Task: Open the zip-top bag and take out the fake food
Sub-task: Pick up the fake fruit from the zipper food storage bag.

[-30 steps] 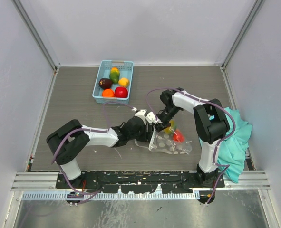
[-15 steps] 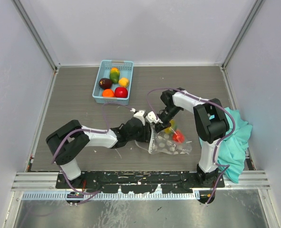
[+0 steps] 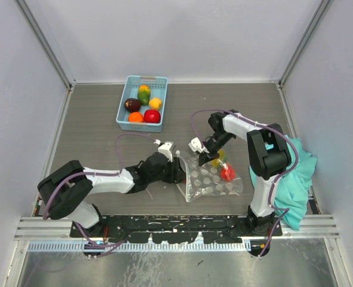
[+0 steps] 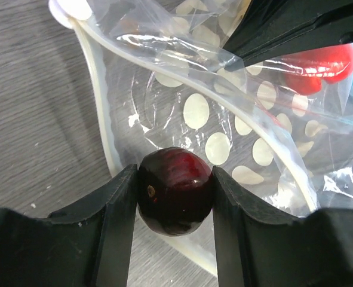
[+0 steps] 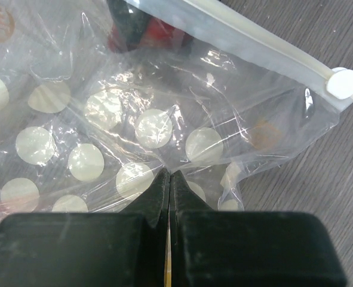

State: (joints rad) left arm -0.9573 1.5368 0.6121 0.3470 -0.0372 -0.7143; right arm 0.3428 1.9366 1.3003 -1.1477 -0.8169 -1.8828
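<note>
The clear zip-top bag (image 3: 211, 181) with white dots lies in front of the arms, its mouth facing left. My left gripper (image 3: 177, 173) is shut on a dark purple-red fake fruit (image 4: 175, 206) just outside the mouth, above the zip strip (image 4: 98, 113). My right gripper (image 3: 205, 156) is shut on the bag's upper film (image 5: 134, 128), pinching it at the fingertips. A red piece of fake food (image 3: 227, 173) and a yellow-green one (image 3: 218, 156) remain inside the bag; the red one also shows in the left wrist view (image 4: 316, 63).
A light blue basket (image 3: 123, 101) at the back holds several fake fruits in red, orange, yellow, green and dark purple. A teal cloth (image 3: 297, 179) is bunched at the right, beside the right arm's base. The zip slider (image 5: 342, 82) sits at the strip's end.
My left gripper has drawn back to the left, out of the bag's mouth, with the dark fruit. My right gripper has shifted slightly right, still pinching the film.
</note>
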